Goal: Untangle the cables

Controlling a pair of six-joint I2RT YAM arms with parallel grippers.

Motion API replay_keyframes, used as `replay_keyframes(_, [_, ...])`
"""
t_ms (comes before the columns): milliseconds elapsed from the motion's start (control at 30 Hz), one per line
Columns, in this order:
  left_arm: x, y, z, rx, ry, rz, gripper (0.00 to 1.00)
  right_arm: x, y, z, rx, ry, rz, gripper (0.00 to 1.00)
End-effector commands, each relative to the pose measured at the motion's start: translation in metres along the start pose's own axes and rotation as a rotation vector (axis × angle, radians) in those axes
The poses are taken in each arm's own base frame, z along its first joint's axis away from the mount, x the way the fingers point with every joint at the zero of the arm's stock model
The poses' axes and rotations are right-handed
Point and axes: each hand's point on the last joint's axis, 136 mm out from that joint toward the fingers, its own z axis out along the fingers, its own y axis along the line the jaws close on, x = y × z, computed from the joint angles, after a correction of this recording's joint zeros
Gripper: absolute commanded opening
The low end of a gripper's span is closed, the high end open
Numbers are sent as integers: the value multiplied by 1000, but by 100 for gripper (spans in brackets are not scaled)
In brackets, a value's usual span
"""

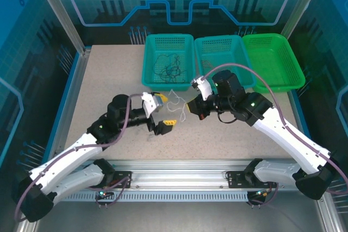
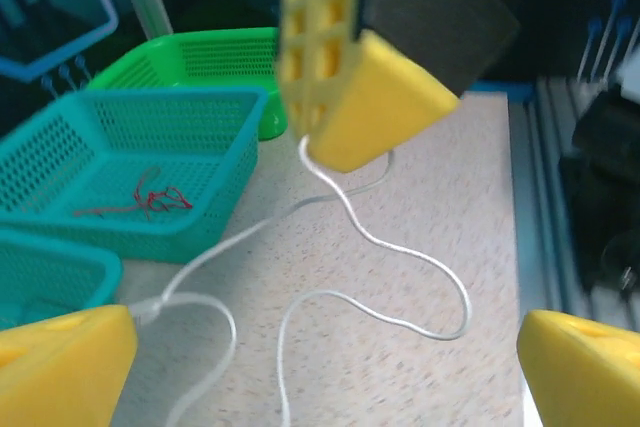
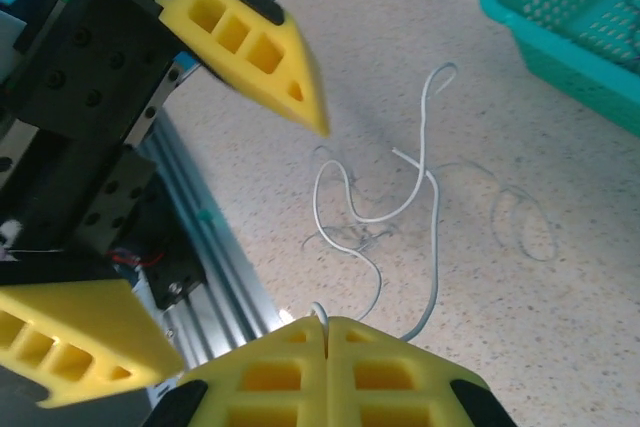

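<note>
Right pincer is pressed shut partway along a white cable. Its loops trail over the table beside my left pincer, which gapes wide and empty. I judge I'm separating the white strands; next, left must pinch a neighbouring strand and draw it apart.
</note>
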Motion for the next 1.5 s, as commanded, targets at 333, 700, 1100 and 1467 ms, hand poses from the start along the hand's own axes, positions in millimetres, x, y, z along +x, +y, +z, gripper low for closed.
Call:
replay_keyframes(333, [31, 19, 56, -120, 120, 246, 36, -20, 17, -35, -35, -129, -51, 0])
replay_keyframes(700, [84, 39, 35, -311, 202, 14, 0, -42, -82, -146, 330, -599, 343, 0])
replay_keyframes(1100, [22, 36, 24, -273, -39, -97, 0, -42, -109, -129, 168, -612, 467, 1])
replay_keyframes(1467, [-7, 69, -15, -459, -150, -269, 36, 45, -101, 27, 310, -19, 254, 43])
